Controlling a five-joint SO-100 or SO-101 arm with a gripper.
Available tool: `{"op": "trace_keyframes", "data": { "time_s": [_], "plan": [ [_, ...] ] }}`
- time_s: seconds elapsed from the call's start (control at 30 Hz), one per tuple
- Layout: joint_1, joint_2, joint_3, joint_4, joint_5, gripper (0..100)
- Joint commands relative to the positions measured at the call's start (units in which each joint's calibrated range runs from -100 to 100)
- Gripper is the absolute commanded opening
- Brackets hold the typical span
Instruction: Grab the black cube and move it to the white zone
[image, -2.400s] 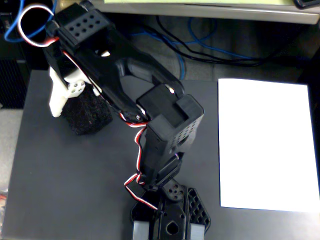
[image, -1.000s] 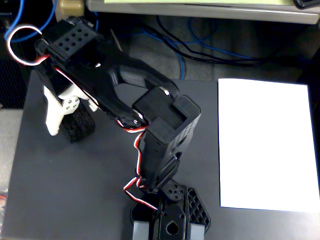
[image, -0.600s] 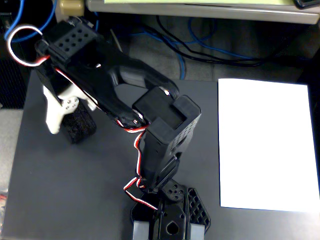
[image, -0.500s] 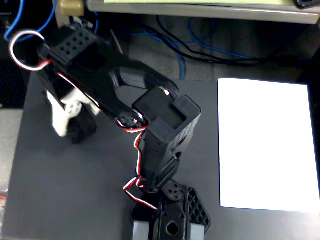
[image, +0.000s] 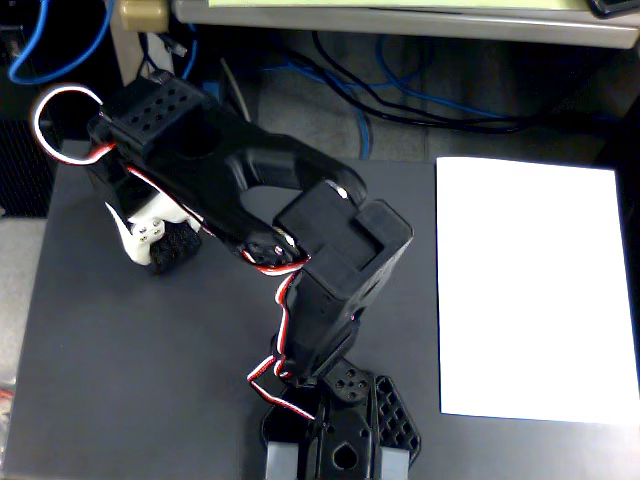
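The black cube is a coarse black foam block at the left of the dark grey tabletop, mostly hidden under the arm. My gripper reaches down over it from above. Its white jaw lies tight against the block's left side, and the other jaw is hidden under the arm's black body. The gripper looks closed on the block, low over the table. The white zone is a large white sheet at the right of the table, far from the block.
The arm's base stands at the table's front middle, and the arm's black links cross the centre between block and sheet. Red, white and black wires hang along the arm. Blue and black cables lie behind the table's far edge.
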Motion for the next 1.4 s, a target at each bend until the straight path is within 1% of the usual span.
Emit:
{"op": "trace_keyframes", "data": {
  "time_s": [0.0,0.17,0.27,0.5,0.7,0.83,1.23,1.37],
  "plan": [
    [0.18,-0.03,-6.11,4.39,-3.6,2],
    [0.1,-0.03,-19.99,15.54,-9.41,2],
    [0.1,-0.03,-26.33,20.51,-12.03,2],
    [0.84,-0.03,-32.5,22.57,-18.94,2],
    [1.57,-0.03,-34.49,27.12,-24.13,1],
    [9.67,-0.03,-34.76,27.2,-27.59,1],
    [40.43,-0.03,-33.95,27.72,-28.85,1],
    [46.31,-0.2,-34.85,31.15,-30.52,1]
  ]
}}
